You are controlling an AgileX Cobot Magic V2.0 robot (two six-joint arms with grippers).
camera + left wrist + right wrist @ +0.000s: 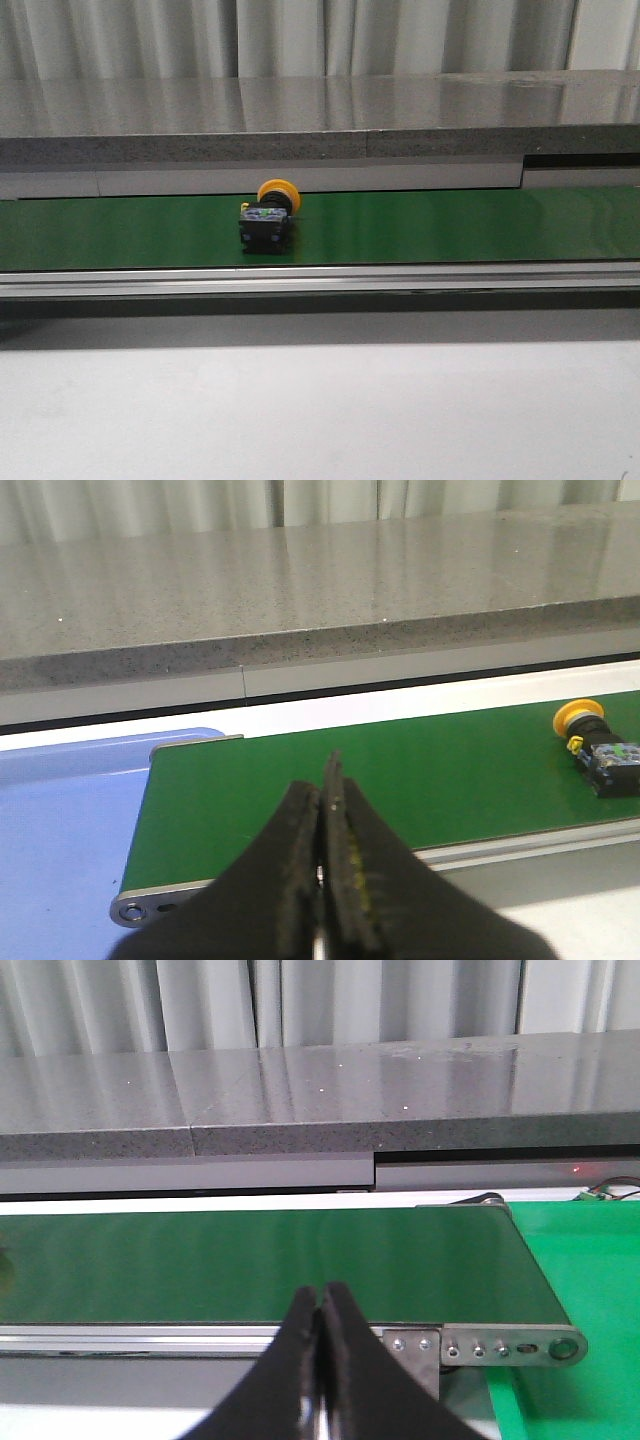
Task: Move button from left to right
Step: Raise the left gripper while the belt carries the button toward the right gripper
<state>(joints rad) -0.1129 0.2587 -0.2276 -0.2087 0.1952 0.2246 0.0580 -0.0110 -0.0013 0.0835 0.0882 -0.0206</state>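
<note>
A green conveyor belt point(450, 225) is running across the front view, with a grey stone-like ledge point(300, 115) lying behind it and a metal rail point(320, 278) edging its near side. The button point(268, 218) is sitting on the belt a little left of the middle, its yellow-orange cap point(277, 192) pointing away toward the ledge and its black body point(265, 231) facing the camera. Nothing is standing next to it on the belt.

In the left wrist view the left gripper point(322, 880) is hovering over the near edge of the belt's end, beside a blue surface point(60, 820); its black fingers are pressing together with nothing between them. The button is lying well apart from it, farther along the belt (partly cut off at the picture's edge).

The right gripper point(320, 1360) is hanging over the rail near the belt's other end, its fingers likewise closed on nothing, with a bright green surface point(590, 1270) lying beyond the roller bracket point(500, 1345).

Neither arm is showing in the front view. The coloured marks on the button's body are too small to read.
</note>
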